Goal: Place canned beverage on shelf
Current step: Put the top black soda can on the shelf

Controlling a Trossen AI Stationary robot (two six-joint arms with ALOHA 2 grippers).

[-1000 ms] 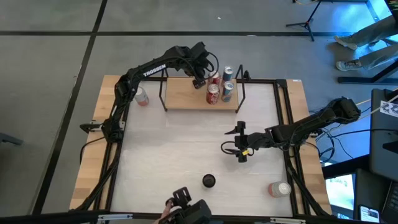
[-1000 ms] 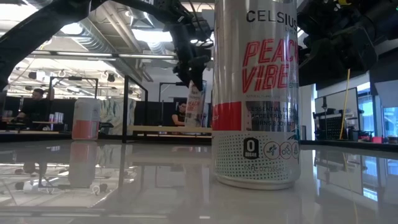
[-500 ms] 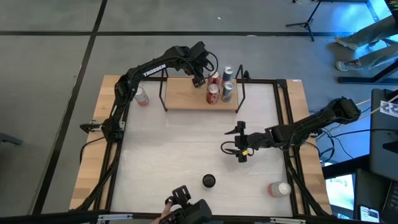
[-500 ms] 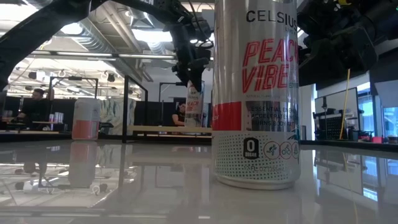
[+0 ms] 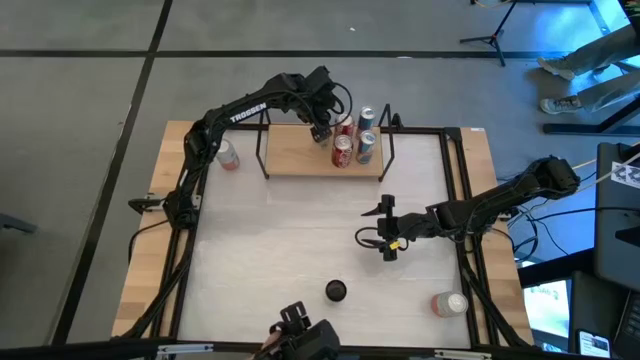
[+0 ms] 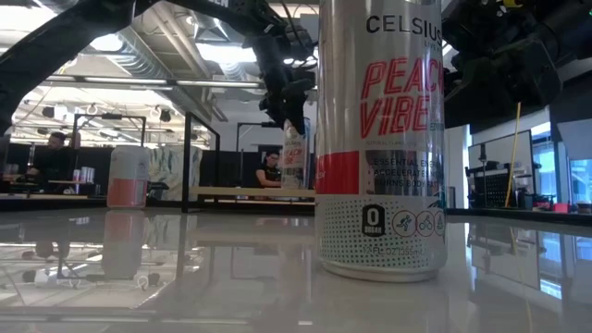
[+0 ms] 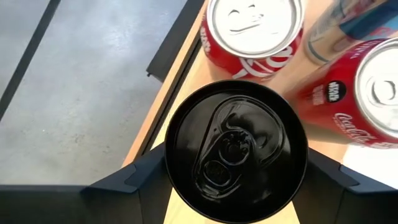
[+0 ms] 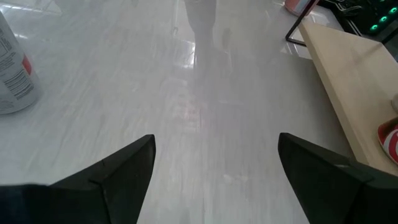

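The light-wood shelf point(image 5: 300, 158) stands at the table's far edge with several cans on its right half: two red ones point(image 5: 343, 150) and two silver-blue ones point(image 5: 366, 145). My left gripper point(image 5: 322, 120) is over the shelf's far side, just left of these cans, shut on a black-topped can point(image 7: 236, 149), which also shows in the low view point(image 6: 293, 153). My right gripper point(image 5: 388, 228) is open and empty above the table's middle right; its fingers point(image 8: 124, 168) show spread apart. My left gripper pinches the black-topped can between its two fingers point(image 7: 140, 180), on opposite sides of the can's wall just below the top rim point(image 7: 171, 162). The fingers come from above, pointing down. The can is upright over the shelf board point(image 7: 176, 87); I cannot tell whether its base touches the board.
A black-topped Celsius can point(image 5: 336, 291) stands near the table's front edge, close to the low camera point(image 6: 379, 139). A pink can point(image 5: 229, 155) stands at the far left, and a pink-white can point(image 5: 450, 303) is at the near right. The shelf's black wire uprights point(image 5: 264, 150) flank the board.
My left gripper has stayed almost in place with the black-topped can, near the cans on the shelf. The can was tilted and now hangs more upright.
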